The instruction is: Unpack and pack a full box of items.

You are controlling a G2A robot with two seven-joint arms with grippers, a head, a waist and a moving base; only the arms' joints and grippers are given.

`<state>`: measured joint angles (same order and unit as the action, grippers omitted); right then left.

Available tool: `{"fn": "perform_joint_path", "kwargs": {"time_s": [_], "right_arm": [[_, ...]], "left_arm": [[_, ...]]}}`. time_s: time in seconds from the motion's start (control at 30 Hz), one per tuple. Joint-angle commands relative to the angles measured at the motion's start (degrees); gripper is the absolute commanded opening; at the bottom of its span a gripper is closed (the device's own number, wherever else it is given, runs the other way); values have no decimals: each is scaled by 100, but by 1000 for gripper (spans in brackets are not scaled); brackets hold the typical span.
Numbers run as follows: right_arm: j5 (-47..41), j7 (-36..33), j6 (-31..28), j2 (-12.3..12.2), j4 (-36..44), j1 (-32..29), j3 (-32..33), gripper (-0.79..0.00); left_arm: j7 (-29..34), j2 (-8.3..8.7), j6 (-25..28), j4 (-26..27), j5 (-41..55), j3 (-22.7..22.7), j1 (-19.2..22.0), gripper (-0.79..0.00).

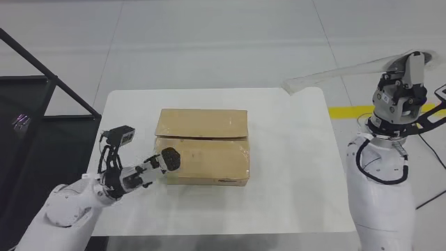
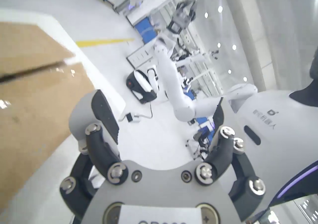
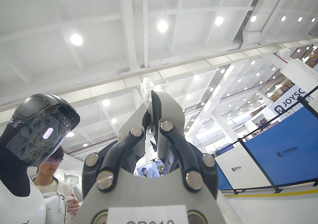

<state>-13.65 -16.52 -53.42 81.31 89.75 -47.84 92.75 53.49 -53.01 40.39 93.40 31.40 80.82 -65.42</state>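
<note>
A brown cardboard box lies closed in the middle of the white table, with a seam running between its two top flaps. The box also fills one side of the left wrist view. My left gripper is at the box's left side near the front corner, open with nothing between its fingers. My right gripper is raised high off the table's right edge. It is shut on the end of a long clear strip, which stretches out over the table's far right corner.
A black metal frame stands off the table's left side. White table surface lies bare in front of and to the right of the box. A yellow floor line runs beyond the right edge.
</note>
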Motion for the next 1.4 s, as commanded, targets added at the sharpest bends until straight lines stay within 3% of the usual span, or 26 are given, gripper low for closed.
{"fn": "perform_joint_path", "kwargs": {"time_s": [0.0, 0.2, 0.63, 0.8, 1.07, 1.23, 1.37], "right_arm": [[180, 250, 219, 25, 71, 19, -106, -785], [809, 1394, 1128, 159, 403, -44, -625, -785], [835, 1433, 1217, 165, 454, -81, -663, -785], [1023, 1916, 1809, 236, 516, -87, -1022, -785], [982, 2838, 2658, 412, 691, -155, -1804, -785], [393, 2953, 3071, 499, 977, -334, -2191, -785], [204, 2849, 3134, 515, 1077, -375, -2289, -785]], "left_arm": [[-501, -59, 74, -113, -3, -142, 127, 0], [-2281, -354, 630, -535, -228, -806, 628, 0], [-2372, -370, 617, -560, -259, -838, 645, 0], [-3081, -441, 419, -400, -1261, -831, 627, 0], [-4842, -781, 57, -595, -2700, -1524, 1110, 0], [-5972, -1026, -133, -890, -3847, -1966, 1524, 0], [-6150, -1163, -93, -1168, -4525, -2275, 1790, 0]]}}
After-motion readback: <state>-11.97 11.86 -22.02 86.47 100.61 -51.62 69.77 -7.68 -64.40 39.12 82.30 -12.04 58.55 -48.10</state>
